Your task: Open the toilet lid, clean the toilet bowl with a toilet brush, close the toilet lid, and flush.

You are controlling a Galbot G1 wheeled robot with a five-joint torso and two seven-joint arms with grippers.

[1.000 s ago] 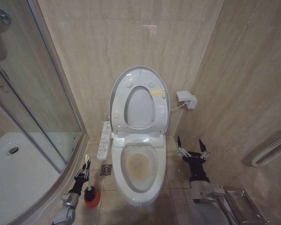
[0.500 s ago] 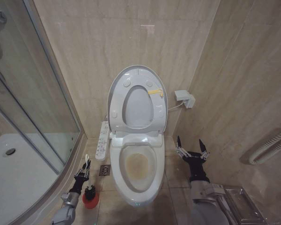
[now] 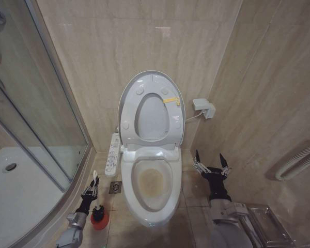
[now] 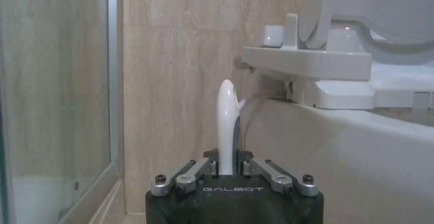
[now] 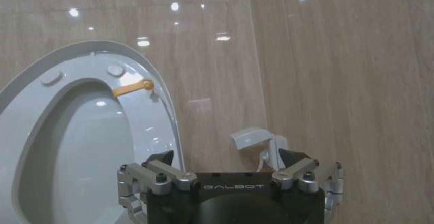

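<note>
Gripping toilet brush [image 4: 226, 127], left hand [image 4: 230, 169] (bowl-rim level)

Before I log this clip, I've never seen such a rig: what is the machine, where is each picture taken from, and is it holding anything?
It is a wheeled robot with two arms, each ending in a two-fingered tool. The wide picture comes from a camera on its head, looking down into a small bathroom. The toilet lid is raised against the wall, and the toilet bowl is uncovered. The other two pictures come from cameras on the wrists. The left tool, at about rim height beside the bowl, is shut on the white handle of the toilet brush; the brush's dark head sits in a small red holder. The right tool hangs on the other side of the bowl, fingers spread, holding nothing. A glass shower stall stands at the robot's left.
</note>
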